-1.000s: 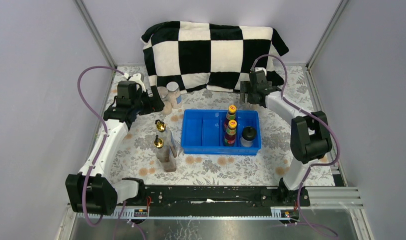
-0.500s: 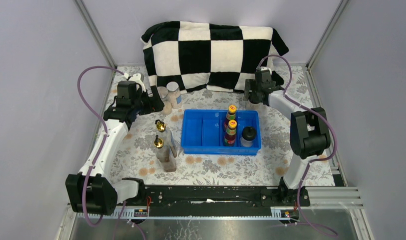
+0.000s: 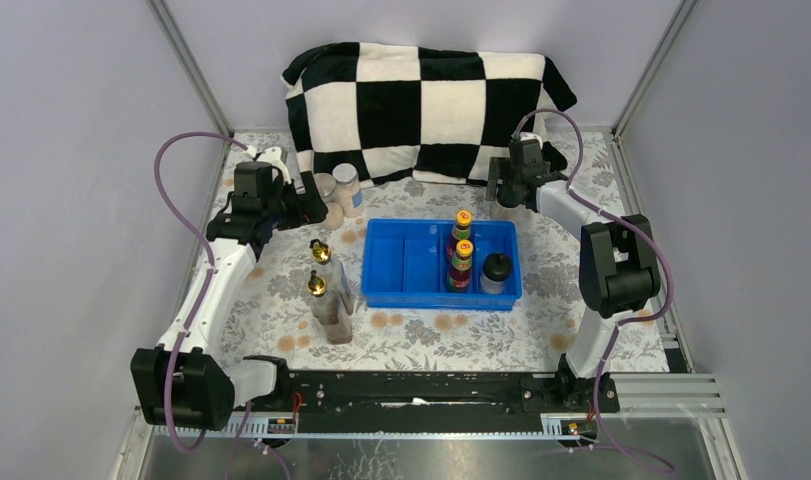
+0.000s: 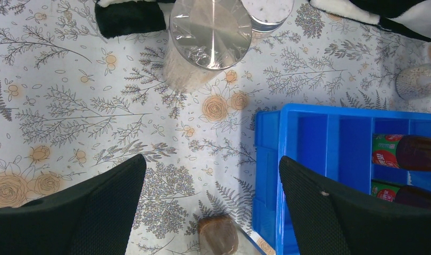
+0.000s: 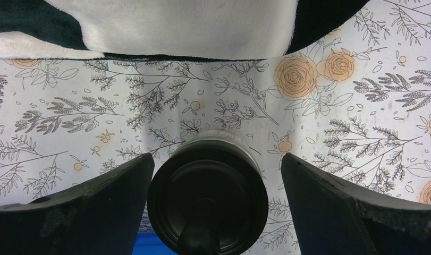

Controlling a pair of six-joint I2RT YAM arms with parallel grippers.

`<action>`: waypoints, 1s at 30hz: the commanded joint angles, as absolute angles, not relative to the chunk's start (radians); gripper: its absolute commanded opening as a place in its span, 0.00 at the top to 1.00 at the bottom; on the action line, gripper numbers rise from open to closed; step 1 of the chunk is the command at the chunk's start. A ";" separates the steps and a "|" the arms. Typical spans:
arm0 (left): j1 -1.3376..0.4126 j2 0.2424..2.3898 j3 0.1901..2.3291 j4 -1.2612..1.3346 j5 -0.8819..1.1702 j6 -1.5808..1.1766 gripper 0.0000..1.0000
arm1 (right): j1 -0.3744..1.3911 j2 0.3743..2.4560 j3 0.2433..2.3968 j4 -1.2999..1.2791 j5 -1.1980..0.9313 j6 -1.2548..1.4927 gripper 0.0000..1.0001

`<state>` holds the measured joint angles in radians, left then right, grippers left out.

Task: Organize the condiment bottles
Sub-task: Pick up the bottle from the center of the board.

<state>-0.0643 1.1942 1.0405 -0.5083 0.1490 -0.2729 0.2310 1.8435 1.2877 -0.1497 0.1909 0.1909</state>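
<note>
Two red-brown sauce bottles with yellow caps and one black-capped shaker stand in the blue tray. Two gold-topped bottles stand left of the tray. Two grey-lidded jars stand by the blanket; they also show in the left wrist view. My left gripper is open and empty, above the table beside the jars. My right gripper is open around the second black-capped shaker behind the tray; the left finger is near its cap, the right finger apart.
A black-and-white checkered blanket lies along the back of the floral tablecloth. The tray's two left compartments hold nothing. In the left wrist view the tray wall lies under the right finger and a clear bottle's brownish base shows below.
My right gripper has moved slightly to the right, around the shaker behind the tray. The left arm has not moved.
</note>
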 commanded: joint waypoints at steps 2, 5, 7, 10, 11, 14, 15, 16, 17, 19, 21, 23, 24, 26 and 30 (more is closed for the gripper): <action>-0.057 1.198 1.025 -0.467 0.140 -0.251 0.01 | 0.232 1.846 1.322 -0.128 0.185 0.198 0.03; -0.057 1.195 1.025 -0.467 0.139 -0.251 0.01 | 0.232 1.846 1.322 -0.128 0.185 0.198 0.03; -0.057 1.195 1.025 -0.468 0.138 -0.252 0.01 | 0.232 1.846 1.322 -0.128 0.185 0.198 0.03; -0.057 1.193 1.023 -0.468 0.140 -0.251 0.01 | 0.232 1.846 1.322 -0.128 0.185 0.198 0.03; -0.057 1.192 1.023 -0.468 0.140 -0.251 0.01 | 0.232 1.846 1.322 -0.128 0.185 0.198 0.03; -0.056 1.193 1.023 -0.467 0.140 -0.252 0.01 | 0.232 1.846 1.322 -0.128 0.185 0.198 0.03; -0.057 1.192 1.023 -0.467 0.141 -0.252 0.01 | 0.232 1.846 1.322 -0.128 0.185 0.198 0.03; -0.057 1.192 1.023 -0.468 0.141 -0.252 0.01 | 0.232 1.846 1.322 -0.128 0.185 0.198 0.03; -0.057 1.192 1.023 -0.467 0.140 -0.252 0.01 | 0.232 1.846 1.322 -0.128 0.185 0.198 0.03; -0.057 1.192 1.023 -0.468 0.139 -0.252 0.01 | 0.232 1.846 1.322 -0.128 0.185 0.198 0.03; -0.055 1.191 1.023 -0.466 0.140 -0.252 0.01 | 0.232 1.846 1.322 -0.128 0.185 0.198 0.03; -0.055 1.192 1.023 -0.467 0.139 -0.252 0.01 | 0.232 1.846 1.322 -0.128 0.185 0.198 0.03; -0.055 1.192 1.023 -0.467 0.139 -0.252 0.01 | 0.232 1.846 1.322 -0.128 0.185 0.198 0.03; -0.055 1.191 1.023 -0.468 0.138 -0.251 0.01 | 0.232 1.846 1.322 -0.128 0.185 0.198 0.03; -0.054 1.195 1.025 -0.467 0.139 -0.253 0.01 | 0.236 1.675 1.287 -0.206 0.231 0.228 0.00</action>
